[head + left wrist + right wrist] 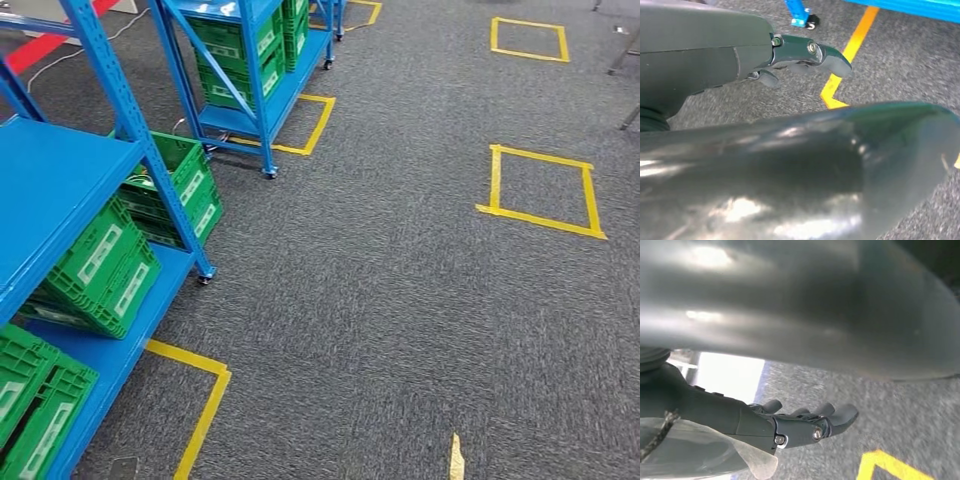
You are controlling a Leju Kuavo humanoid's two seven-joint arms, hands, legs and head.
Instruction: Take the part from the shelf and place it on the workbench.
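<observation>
The blue shelf (53,190) stands on the robot's left in the head view, its flat top board running away along the left edge and green crates (102,265) stacked on the lower board (162,285); a second blue rack (249,60) with more green crates stands farther off; the part itself cannot be made out, so I judge it lies somewhere on or in that near shelf, perhaps in a crate; no workbench is to be seen. The coming move turns on that leftward bearing: the shelf lies to the left and slightly ahead, its long side running roughly along the line of sight, so the left arm is the nearer one and the body would need to turn toward it.

The left wrist view gives what the head view lacks: the left hand (802,55) hanging low over grey carpet (904,55), fingers (830,56) extended and lying together, holding nothing, with a shelf caster (806,21) and yellow floor tape (851,55) just beyond them. The right wrist view shows the right hand (810,422) likewise hanging over carpet, fingers stretched out and slightly fanned, empty, with a clear plastic film (753,460) near the wrist and a corner of yellow tape (885,465) on the floor.
</observation>
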